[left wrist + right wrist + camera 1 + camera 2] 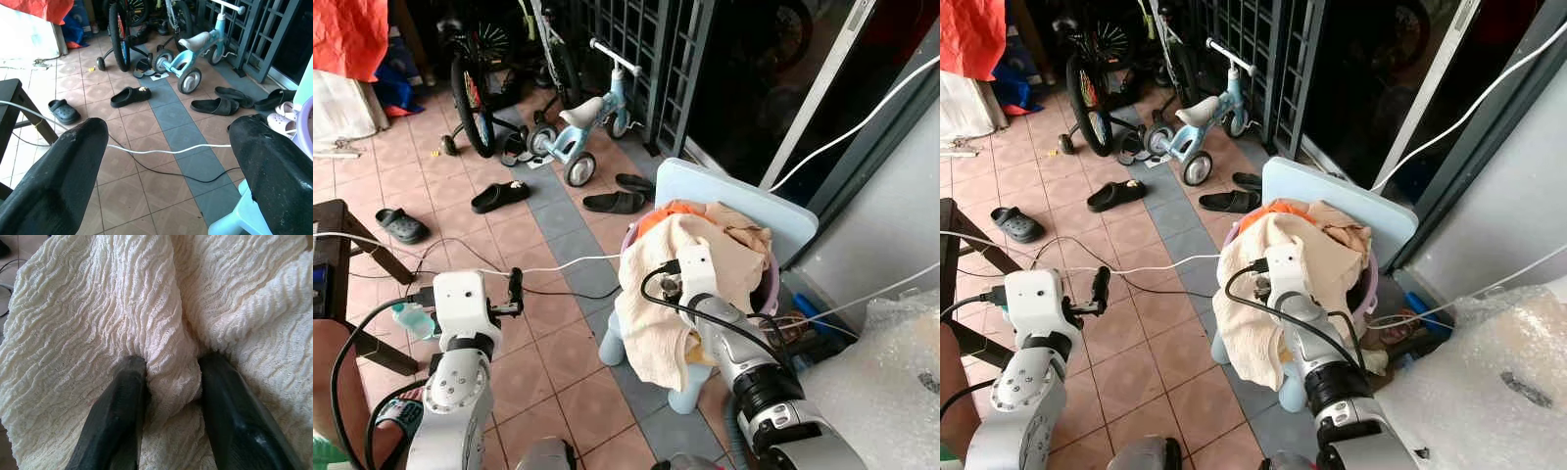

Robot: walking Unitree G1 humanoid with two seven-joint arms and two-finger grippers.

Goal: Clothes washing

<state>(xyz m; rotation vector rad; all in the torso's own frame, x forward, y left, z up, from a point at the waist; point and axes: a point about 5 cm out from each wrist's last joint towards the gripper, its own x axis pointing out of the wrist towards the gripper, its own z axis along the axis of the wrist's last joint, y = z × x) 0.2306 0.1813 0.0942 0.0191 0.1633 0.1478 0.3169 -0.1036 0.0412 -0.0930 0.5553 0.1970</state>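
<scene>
Right hand (166, 382) pinching a fold of cream cloth (651, 294) atop the heaped laundry basket (770, 284) on a pale blue stool (690, 397), centre frame; left hand (515, 289) wide and empty, lower left; washing judged barely begun, all clothes still basketed.

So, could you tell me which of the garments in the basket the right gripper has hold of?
The cream crinkled cloth draped over the front, pinched between the right gripper fingers; the orange garment behind lies untouched.

Tiled floor (558, 362) with scattered sandals (499, 197), white cable (563, 262), tricycle (579, 127), and pale-blue stool (734, 211) under heaped clothes (680, 284).
</scene>
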